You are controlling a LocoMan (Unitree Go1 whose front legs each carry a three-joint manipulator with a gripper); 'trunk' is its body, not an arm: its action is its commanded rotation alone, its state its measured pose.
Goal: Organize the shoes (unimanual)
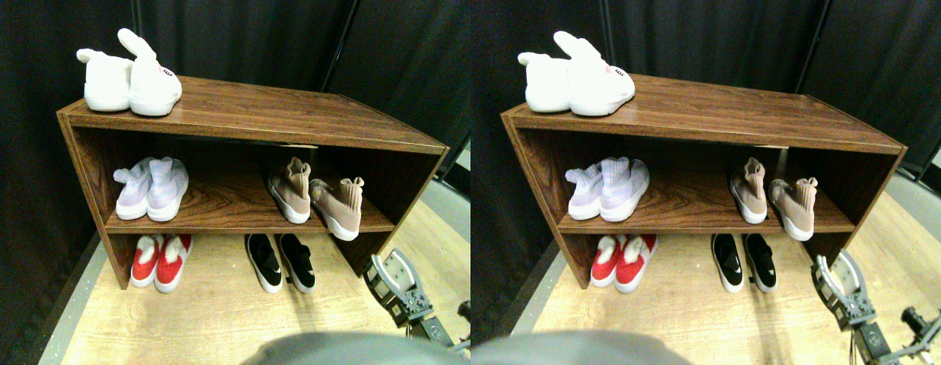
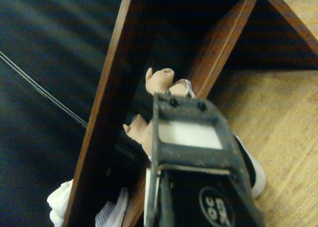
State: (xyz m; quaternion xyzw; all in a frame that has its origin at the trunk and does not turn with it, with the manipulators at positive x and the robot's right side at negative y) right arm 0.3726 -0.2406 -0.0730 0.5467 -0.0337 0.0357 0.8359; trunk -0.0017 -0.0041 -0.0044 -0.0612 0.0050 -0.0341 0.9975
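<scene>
On shoe rack [image 1: 242,114] middle shelf, right tan sneaker [image 1: 340,205] askew: likely light, soft knit; sock collar best hold. Right gripper [image 1: 394,293] below rack's right end, jaw state unclear.

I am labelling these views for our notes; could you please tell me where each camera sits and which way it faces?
Stereo pair view: on the robot's front, facing forward and down at the brown wooden shoe rack; the right gripper shows lower right.
Wrist view: behind the right gripper, facing the rack's end; the dark jaw frame fills the foreground.
Shared: the tan knit sock-collar sneakers on the middle shelf.
</scene>
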